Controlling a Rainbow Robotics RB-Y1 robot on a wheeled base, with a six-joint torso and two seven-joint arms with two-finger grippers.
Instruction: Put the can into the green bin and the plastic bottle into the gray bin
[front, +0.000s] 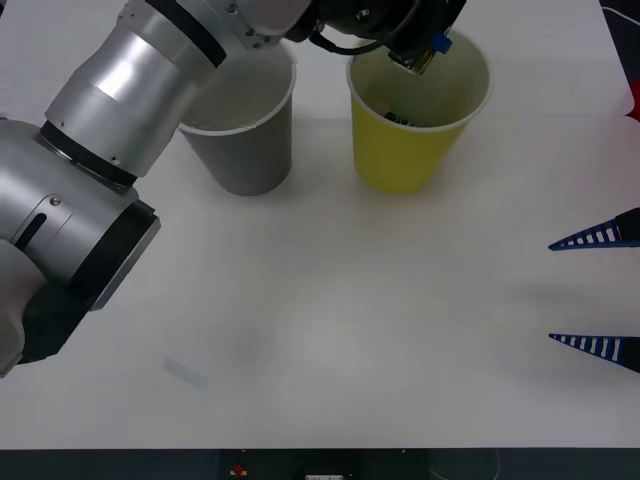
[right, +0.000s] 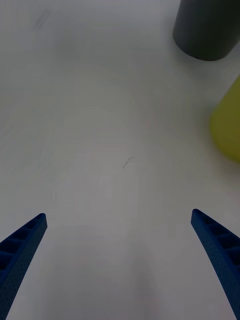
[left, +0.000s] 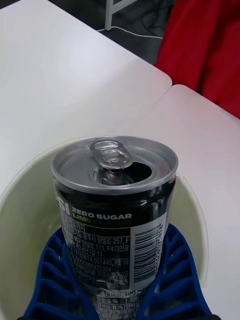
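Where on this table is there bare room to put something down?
The white table is bare in front of the gray paper cup and yellow-green paper cup. Crowded: the back, where the left gripper holds the black-and-silver drink can over the yellow-green cup.

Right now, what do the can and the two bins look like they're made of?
The can: metal, likely aluminium; shiny brushed silver top with pull tab, glossy dark printed sides, held between the left gripper's blue ribbed fingers.
The green bin: looks like a matte paper cup, thin pale rim.
The gray bin: same build, matte gray, white rim; coated paper probably.
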